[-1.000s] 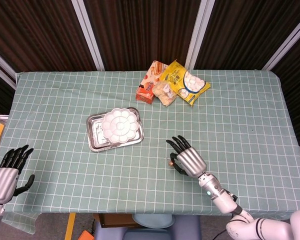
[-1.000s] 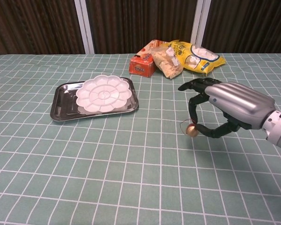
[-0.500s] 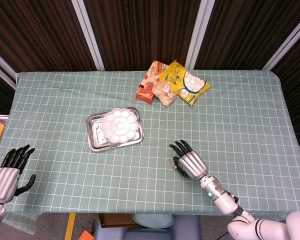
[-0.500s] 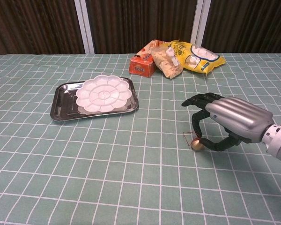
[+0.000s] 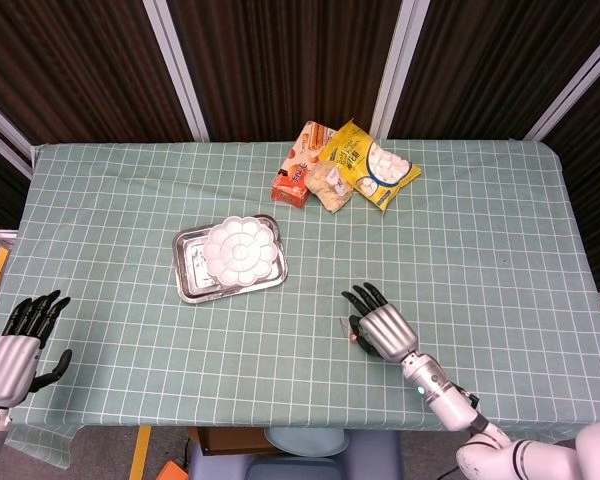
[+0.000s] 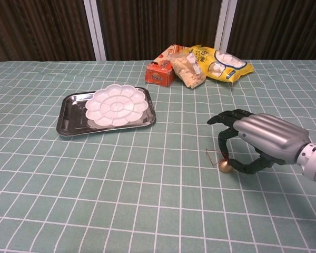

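Observation:
My right hand hangs low over the green checked tablecloth, right of centre near the front. It pinches a small golden ball with a thin red string between thumb and a fingertip. The ball is down at the cloth. My left hand sits off the table's front left corner, fingers spread and holding nothing; the chest view does not show it.
A steel tray holds a white flower-shaped palette left of centre. At the back lie an orange box, a clear snack bag and a yellow bag.
My right hand has sunk toward the cloth and drawn slightly nearer the front edge, bringing the golden ball down with it. The left hand has not moved.

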`<state>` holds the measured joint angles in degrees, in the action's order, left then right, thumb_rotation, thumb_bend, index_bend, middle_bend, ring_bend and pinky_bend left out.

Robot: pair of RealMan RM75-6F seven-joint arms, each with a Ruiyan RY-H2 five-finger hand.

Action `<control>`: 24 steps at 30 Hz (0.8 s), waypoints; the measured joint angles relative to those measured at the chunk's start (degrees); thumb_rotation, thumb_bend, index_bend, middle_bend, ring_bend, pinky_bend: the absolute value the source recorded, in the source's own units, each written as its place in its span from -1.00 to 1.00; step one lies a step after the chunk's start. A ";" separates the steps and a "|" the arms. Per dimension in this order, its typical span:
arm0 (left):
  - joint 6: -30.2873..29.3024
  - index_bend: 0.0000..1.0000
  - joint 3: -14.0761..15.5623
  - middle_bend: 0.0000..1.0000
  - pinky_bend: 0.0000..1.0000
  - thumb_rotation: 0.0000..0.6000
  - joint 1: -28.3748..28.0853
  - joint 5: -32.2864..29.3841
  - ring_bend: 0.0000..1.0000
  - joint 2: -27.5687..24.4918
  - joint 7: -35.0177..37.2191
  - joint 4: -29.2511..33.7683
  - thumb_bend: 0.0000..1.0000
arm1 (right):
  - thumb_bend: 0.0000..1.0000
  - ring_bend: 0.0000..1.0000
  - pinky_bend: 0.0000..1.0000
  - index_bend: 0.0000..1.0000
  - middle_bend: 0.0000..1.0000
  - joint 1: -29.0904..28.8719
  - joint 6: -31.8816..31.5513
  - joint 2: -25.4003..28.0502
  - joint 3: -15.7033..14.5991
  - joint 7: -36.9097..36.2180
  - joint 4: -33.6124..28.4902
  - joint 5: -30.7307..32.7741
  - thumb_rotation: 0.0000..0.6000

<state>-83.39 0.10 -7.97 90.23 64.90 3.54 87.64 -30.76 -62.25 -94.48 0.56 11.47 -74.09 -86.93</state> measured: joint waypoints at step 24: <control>-3.72 -1.00 -0.37 -1.00 -0.90 1.00 1.52 0.86 -1.00 -0.04 -1.59 0.49 -0.14 | -0.11 -1.00 -1.00 -1.00 -1.00 23.41 -33.04 22.97 -5.46 -4.01 -14.99 -2.69 1.00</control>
<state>-87.11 -0.27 -6.45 91.09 64.86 1.96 88.13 -7.35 -95.28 -71.50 -4.91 7.46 -89.09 -89.62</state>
